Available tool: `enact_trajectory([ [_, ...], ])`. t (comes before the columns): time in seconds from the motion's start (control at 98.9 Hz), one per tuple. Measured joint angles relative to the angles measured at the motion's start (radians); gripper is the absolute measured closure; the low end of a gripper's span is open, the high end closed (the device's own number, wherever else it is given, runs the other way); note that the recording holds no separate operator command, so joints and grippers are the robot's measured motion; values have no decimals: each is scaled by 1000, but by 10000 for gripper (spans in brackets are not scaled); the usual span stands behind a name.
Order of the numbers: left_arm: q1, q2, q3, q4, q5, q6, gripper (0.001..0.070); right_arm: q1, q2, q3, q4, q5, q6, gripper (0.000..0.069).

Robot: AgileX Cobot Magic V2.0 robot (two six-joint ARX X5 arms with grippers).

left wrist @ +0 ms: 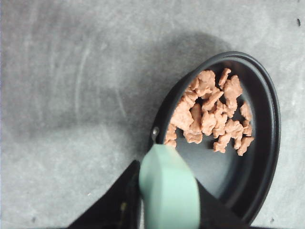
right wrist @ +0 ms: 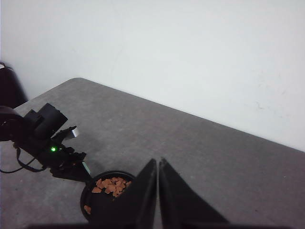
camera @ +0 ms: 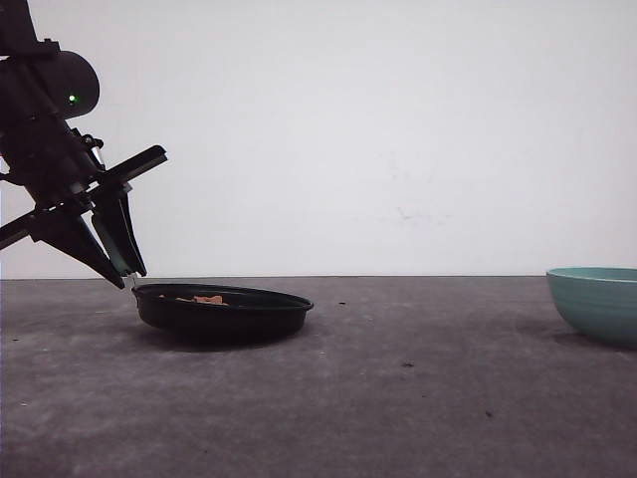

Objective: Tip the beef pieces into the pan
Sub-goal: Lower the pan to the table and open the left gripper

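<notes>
The table (camera: 398, 398) between the pan (camera: 224, 311) and the bowl (camera: 597, 302) is left bare, so passage there is unobstructed. The pan's handle (left wrist: 167, 188) side is blocked by the left gripper (camera: 127, 271). Space above the pan is unoccupied.

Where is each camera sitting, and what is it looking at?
Front view: low behind the table, facing forward to the wall; left gripper meets the pan, teal bowl far right.
Left wrist view: on the left arm, looking down at the beef pieces in the pan; its fingers clamp the mint handle.
Right wrist view: on the right arm, raised, facing across the table; right gripper looks shut and empty.
All three views share the pan.
</notes>
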Motion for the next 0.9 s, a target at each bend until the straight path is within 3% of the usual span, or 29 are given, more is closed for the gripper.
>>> enact_trajectory([
  [0.263,3,20,0,-24,6,-2,637,0,0,0,0,-1,8,687],
  [0.324,3,22,0,-33,7,-2,560,0,0,0,0,-2,14,687],
  [0.475,7,22,0,-38,8,-10,284,1,0,0,0,-3,27,687],
  [0.708,19,22,1,-40,22,-36,23,1,0,0,0,-3,30,687],
  [0.9,37,-6,1,11,21,-60,15,1,0,0,0,-3,30,687],
])
